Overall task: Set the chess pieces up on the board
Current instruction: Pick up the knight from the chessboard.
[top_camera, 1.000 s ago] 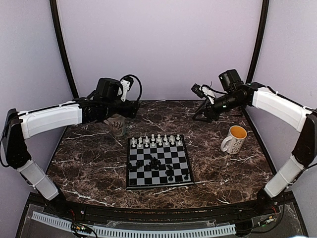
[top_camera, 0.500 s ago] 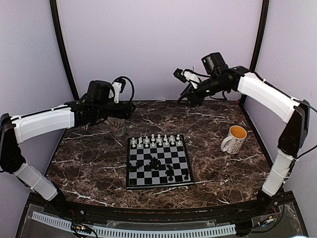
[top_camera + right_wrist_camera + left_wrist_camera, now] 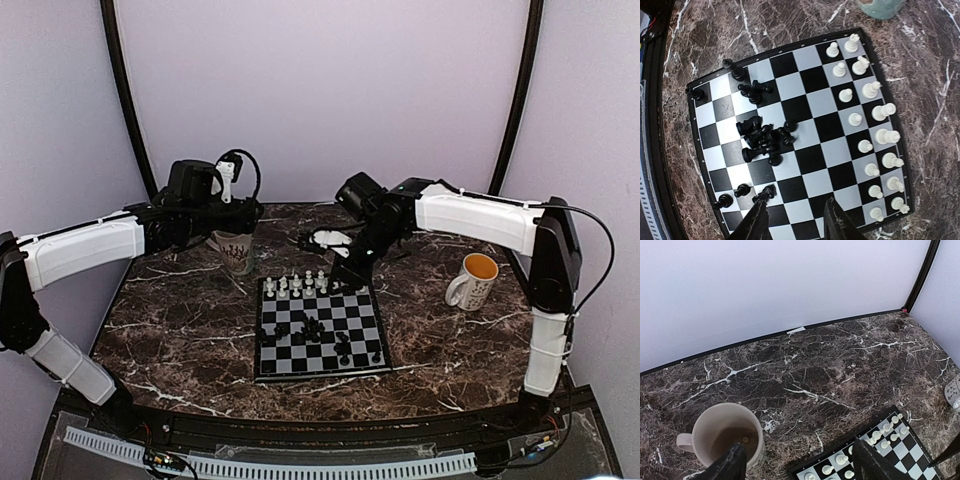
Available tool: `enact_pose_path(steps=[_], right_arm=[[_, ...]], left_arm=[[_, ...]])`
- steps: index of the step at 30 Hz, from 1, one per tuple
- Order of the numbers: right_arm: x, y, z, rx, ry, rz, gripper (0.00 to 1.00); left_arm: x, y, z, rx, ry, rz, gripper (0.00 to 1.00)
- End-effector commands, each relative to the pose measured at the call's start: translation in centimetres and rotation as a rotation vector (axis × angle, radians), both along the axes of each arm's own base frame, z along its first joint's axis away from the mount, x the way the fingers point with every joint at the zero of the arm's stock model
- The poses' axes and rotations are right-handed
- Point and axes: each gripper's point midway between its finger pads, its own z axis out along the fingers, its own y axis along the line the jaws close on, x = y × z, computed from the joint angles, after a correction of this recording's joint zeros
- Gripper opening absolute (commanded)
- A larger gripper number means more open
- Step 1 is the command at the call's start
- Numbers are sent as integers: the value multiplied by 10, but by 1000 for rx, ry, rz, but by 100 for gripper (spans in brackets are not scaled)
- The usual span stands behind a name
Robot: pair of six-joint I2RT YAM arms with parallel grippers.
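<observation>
Dark marble tabletop point(image 3: 170, 320), shut in by pale lilac walls point(image 3: 320, 90), is occupied at its middle by the board point(image 3: 366, 320). Along the board's far edge the white pieces point(image 3: 871, 90) are ranged upright in two full rows, so that side is judged finished. The black pieces point(image 3: 760, 135) are not. Most are heaped near the middle, touching one another and several lying flat, while a few are stood singly on squares toward the near edge.

The right claw point(image 3: 796, 205) is held above the board's right side, fingers spread and nothing between them. It is judged to be poised for a black piece to be taken from the heap. The left claw point(image 3: 797, 446) is likewise spread and empty, held high over the patterned mug point(image 3: 727, 437) beside the board's far left corner. A small pale thing is seen inside that mug, too small to be named. A white mug point(image 3: 472, 280) with a yellow inside is stood well apart on the right.

Two hindrances are noted. The heaped pieces are so close that one can hardly be pinched without its neighbours being pushed. The white rows also lie under the right arm's line of reach and could be knocked over.
</observation>
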Motion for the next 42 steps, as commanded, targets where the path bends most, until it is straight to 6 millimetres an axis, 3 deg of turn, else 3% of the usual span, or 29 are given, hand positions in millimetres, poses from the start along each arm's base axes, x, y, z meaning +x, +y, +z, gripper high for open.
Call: enact_pose_path(steps=[1, 9, 20, 26, 42], right_arm=[[-15, -1, -26, -99, -8, 8, 40], [-42, -8, -69, -242, 3, 49, 43], [-58, -11, -91, -307, 33, 85, 47], [-58, -19, -107, -372, 36, 72, 47], [-49, -36, -119, -447, -20, 32, 45]], left_arm=[[-2, 4, 12, -15, -24, 6, 75], [-3, 4, 15, -7, -37, 1, 75], [-3, 3, 13, 3, -34, -11, 74], [-3, 2, 12, 2, -31, -19, 74], [-3, -1, 9, 5, -25, -31, 74]])
